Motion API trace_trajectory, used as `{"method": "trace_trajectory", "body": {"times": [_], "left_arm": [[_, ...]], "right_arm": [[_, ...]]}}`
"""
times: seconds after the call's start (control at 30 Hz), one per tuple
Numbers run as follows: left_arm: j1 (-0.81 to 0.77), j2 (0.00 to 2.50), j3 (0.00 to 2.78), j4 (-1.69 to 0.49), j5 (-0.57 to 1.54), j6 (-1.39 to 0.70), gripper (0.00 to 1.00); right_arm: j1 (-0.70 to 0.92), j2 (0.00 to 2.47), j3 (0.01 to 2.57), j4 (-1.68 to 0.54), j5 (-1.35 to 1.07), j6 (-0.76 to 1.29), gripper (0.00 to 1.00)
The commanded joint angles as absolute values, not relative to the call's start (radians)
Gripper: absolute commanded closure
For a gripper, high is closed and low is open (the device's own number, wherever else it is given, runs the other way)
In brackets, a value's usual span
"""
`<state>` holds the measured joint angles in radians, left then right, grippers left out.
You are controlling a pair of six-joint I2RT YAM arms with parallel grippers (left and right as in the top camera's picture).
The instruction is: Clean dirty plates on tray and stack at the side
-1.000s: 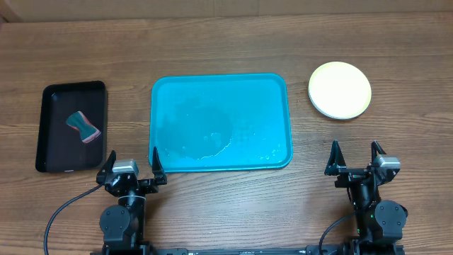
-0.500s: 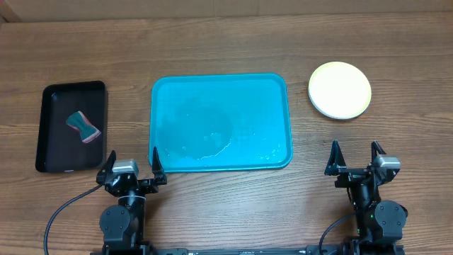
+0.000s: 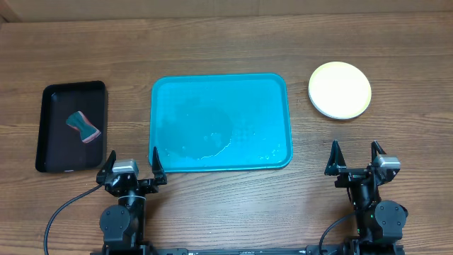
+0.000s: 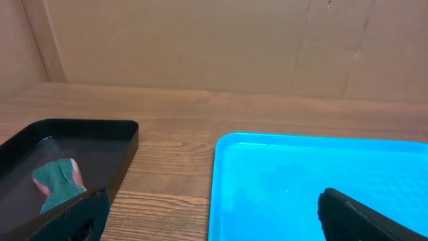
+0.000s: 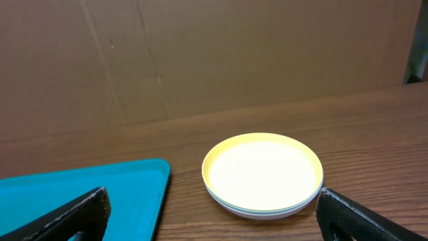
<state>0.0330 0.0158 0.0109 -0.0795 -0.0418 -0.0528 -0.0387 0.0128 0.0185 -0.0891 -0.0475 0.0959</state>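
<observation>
Overhead, the turquoise tray (image 3: 219,99) lay at the middle of the wooden tabletop (image 3: 226,42) with nothing on it, though a wet sheen and small droplets showed toward its near edge. The plates (image 3: 340,90) sat stacked off the tray, beyond its right far corner and well apart from its rim; a yellow-green one was on top, and the right wrist view showed paler rims beneath it. To the tray's left, near but apart from it, lay a black tray (image 3: 49,127) holding a green and pink sponge (image 3: 83,126). The left tool (image 3: 132,157) hung just in front of the tray's near left corner, its jaws spread wide and gripping nothing. The right tool (image 3: 354,149) stood off the tray's near right corner, nearer the camera than the plates, and its jaws were likewise spread wide and empty. Neither tool touched the tray or the plates.
</observation>
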Motion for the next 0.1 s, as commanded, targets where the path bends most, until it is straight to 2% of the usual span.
{"method": "trace_trajectory", "body": {"times": [0.0,0.07], "left_arm": [[0.030,0.004,0.005,-0.075,-0.044,-0.067,0.00],[0.030,0.004,0.005,-0.075,-0.044,-0.067,0.00]], "right_arm": [[-0.041,0.003,0.008,-0.081,-0.043,0.089,0.00],[-0.041,0.003,0.008,-0.081,-0.043,0.089,0.00]]}}
